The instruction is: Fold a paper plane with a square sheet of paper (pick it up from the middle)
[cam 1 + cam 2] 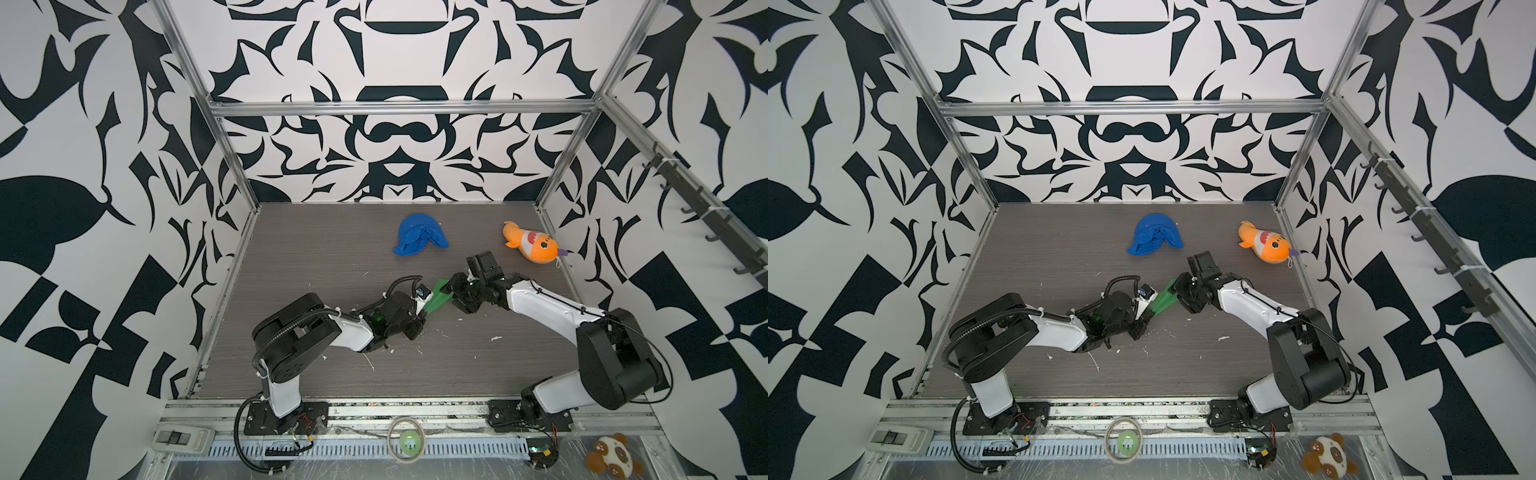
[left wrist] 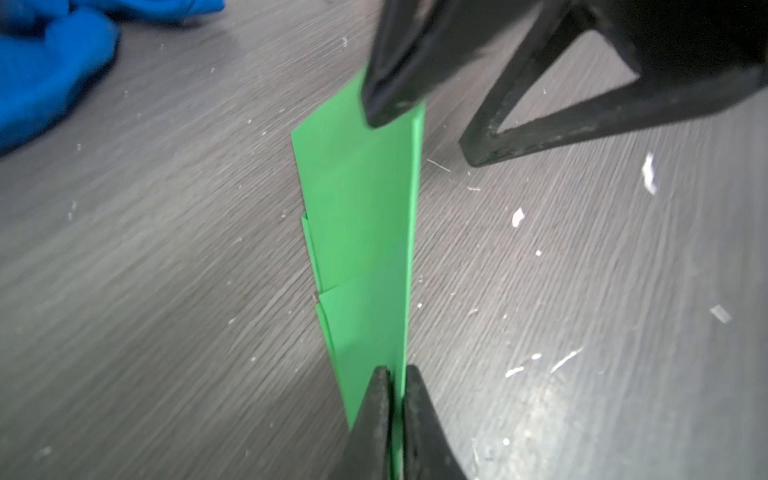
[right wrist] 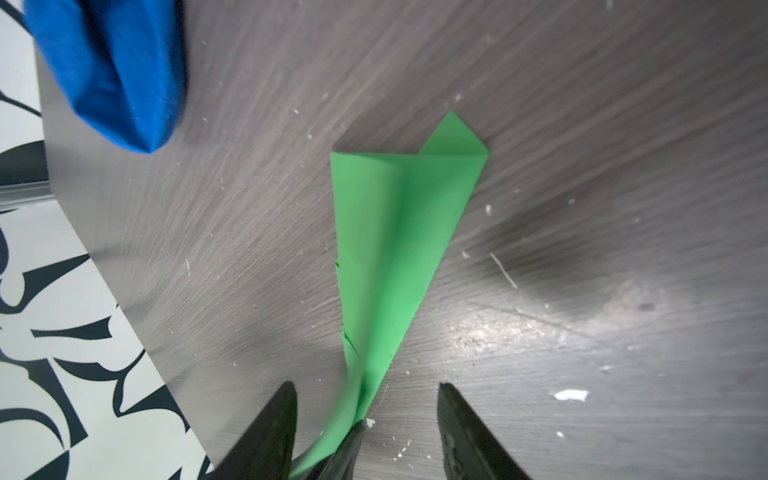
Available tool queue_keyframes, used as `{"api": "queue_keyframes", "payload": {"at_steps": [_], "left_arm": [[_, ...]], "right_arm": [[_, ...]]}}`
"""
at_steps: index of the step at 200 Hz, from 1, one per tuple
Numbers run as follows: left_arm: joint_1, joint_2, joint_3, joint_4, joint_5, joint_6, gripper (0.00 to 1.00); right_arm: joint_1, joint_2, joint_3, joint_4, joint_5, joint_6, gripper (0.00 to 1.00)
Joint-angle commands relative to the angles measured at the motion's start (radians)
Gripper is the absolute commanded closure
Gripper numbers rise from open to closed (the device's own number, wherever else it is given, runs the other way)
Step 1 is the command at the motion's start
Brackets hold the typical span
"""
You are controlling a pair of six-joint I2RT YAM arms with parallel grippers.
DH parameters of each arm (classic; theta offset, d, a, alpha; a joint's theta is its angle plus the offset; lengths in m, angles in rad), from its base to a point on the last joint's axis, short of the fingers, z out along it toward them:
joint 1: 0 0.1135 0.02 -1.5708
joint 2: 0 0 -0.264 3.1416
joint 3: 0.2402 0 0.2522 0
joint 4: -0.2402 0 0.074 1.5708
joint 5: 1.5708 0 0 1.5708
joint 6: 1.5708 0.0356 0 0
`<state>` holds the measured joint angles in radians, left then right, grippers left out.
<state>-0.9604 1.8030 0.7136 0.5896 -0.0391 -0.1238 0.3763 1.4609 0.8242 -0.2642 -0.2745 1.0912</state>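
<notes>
- The paper plane (image 1: 435,297) (image 1: 1165,299) is a narrow, bright green folded strip just right of centre in both top views. It slants from upper right to lower left between the two end effectors, over the middle of the table (image 1: 332,270).
- In the left wrist view the paper plane (image 2: 365,232) runs from the bottom centre of the frame up toward the upper centre. Stepped layers of folds show along its left edge.
- The left end effector (image 2: 392,374) is clenched on the paper plane: its fingers (image 2: 374,415) press together at the bottom of the frame with the green paper sandwiched between them.
- The right end effector (image 2: 430,133) is released, its two fingers spread apart at the top of the same frame. One fingertip overlaps the far end of the paper; whether it touches cannot be told.
- In the right wrist view the right end effector (image 3: 368,388) has its fingers (image 3: 274,428) well apart at the bottom of the frame. The plane's (image 3: 386,249) narrow, blurred end drops between them. Its wide end, with a folded corner, lies right of centre in the upper half of the frame.
- White scraps (image 1: 496,338) are scattered on the dark wood-grain table around both arms.
- A crumpled blue cloth (image 1: 419,235) (image 1: 1154,234) lies above the plane in both top views, well apart from it.
- An orange plush fish (image 1: 530,243) (image 1: 1266,243) lies to the right of the cloth, near the right wall.
</notes>
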Motion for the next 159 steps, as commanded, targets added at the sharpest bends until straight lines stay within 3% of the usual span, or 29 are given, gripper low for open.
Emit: {"api": "queue_keyframes", "payload": {"at_steps": [1, 54, 159], "left_arm": [[0.013, -0.033, 0.027, -0.083, 0.036, -0.144, 0.9], [0.019, -0.013, 0.046, -0.121, 0.104, -0.291, 0.92], [0.019, 0.044, 0.201, -0.38, 0.157, -0.276, 1.0]], "right_arm": [[-0.008, -0.043, 0.001, 0.015, 0.025, -0.11, 0.42], [-0.008, -0.07, -0.013, 0.039, -0.018, -0.312, 0.4], [-0.01, -0.145, -0.106, 0.065, -0.041, -0.516, 0.41]]}}
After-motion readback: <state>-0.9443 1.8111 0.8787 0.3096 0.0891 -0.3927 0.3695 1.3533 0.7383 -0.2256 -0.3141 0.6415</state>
